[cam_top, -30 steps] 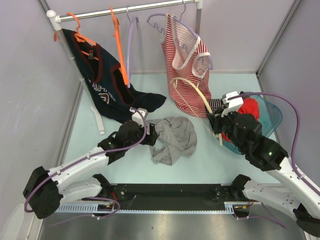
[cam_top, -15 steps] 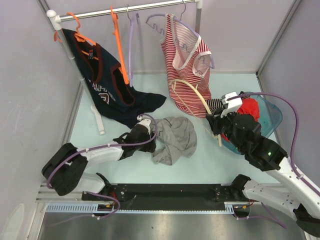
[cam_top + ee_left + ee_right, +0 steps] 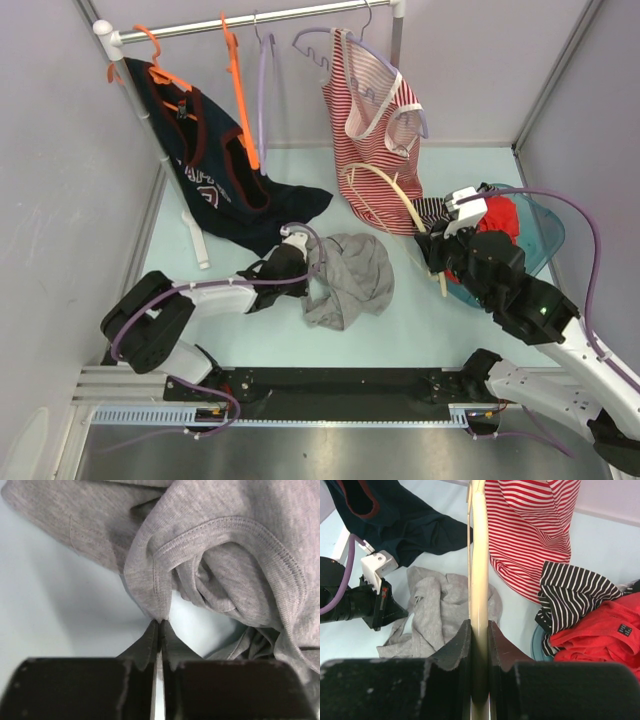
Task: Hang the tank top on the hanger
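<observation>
The tank top (image 3: 350, 275) lies crumpled in a loose heap on the pale blue-green counter (image 3: 400, 325). It is a plain light grey knit, thin and soft, with no print. Its edges are finished in a narrow stitched band that curls over at the openings, and in the left wrist view (image 3: 225, 555) the cloth is folded back on itself in several rounded loops, with a bare patch of counter showing through one of them. The left jaws are at the tank top's left edge, pressed together on a small fold of that banded edge, so that the fabric pinches to a point right at their tips. The right jaws are to the right of the tank top and raised above the counter, closed tight on the hanger (image 3: 480, 580), a slim cream plastic bar that runs straight up between them in the right wrist view. Beyond the tank top a red-and-white striped top (image 3: 370, 120) hangs from a lilac hanger (image 3: 330, 45). A navy top with red trim (image 3: 215, 180) hangs beyond and to the left of the tank top, its lower end resting on the counter just beside the grey heap. Right of the tank top a teal tub (image 3: 545, 235) holds red and black-and-white striped clothes.
</observation>
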`<state>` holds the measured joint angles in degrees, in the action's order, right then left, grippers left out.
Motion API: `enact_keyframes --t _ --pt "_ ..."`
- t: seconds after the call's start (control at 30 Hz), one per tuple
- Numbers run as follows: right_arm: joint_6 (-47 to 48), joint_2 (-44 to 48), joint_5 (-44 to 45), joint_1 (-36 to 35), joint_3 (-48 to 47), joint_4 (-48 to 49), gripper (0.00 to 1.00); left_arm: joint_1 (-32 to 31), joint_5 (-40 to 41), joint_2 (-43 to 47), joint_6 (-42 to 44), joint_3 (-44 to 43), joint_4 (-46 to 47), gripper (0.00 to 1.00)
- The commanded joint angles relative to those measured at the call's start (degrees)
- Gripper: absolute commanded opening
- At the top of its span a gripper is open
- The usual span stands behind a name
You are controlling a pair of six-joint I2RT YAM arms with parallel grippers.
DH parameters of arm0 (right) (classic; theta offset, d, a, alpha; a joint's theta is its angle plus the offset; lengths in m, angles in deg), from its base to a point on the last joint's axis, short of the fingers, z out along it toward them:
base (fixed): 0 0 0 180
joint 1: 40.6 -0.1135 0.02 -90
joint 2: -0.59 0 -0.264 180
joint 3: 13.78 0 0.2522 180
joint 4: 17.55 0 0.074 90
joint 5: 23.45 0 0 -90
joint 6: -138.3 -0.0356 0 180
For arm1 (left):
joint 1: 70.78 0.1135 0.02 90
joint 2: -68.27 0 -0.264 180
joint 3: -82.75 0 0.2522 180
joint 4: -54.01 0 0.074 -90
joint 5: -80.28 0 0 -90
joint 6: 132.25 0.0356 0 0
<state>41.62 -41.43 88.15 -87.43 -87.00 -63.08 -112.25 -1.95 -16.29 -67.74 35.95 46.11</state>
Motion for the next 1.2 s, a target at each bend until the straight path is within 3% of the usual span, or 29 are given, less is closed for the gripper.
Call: enact_keyframes --t 0.0,0.17,0.43,0.83,1.17 --pt "-0.53 1.68 0.37 -0.28 -0.66 2.24 0.00 0.34 1.80 -0.53 -0.26 -1.85 0.82 0.00" --pt "-0.27 2.38 -2.18 -0.19 -0.48 1.89 0.00 0.69 6.90 7.45 1.41 -4.57 -5.42 0.00" --pt "0.44 2.56 -11.39 -0.19 -0.48 1.80 0.00 6.13 7.08 13.62 6.07 -5.99 -13.95 0.00" --pt "-1.58 1.95 -26.43 -0.28 0.66 -1.19 0.00 11.24 8.93 15.91 6.51 -5.20 -15.45 0.00" --pt "-2.64 0.98 -28.99 -0.98 2.77 -2.24 0.00 13.79 9.54 18.11 5.55 -5.63 -16.59 0.00"
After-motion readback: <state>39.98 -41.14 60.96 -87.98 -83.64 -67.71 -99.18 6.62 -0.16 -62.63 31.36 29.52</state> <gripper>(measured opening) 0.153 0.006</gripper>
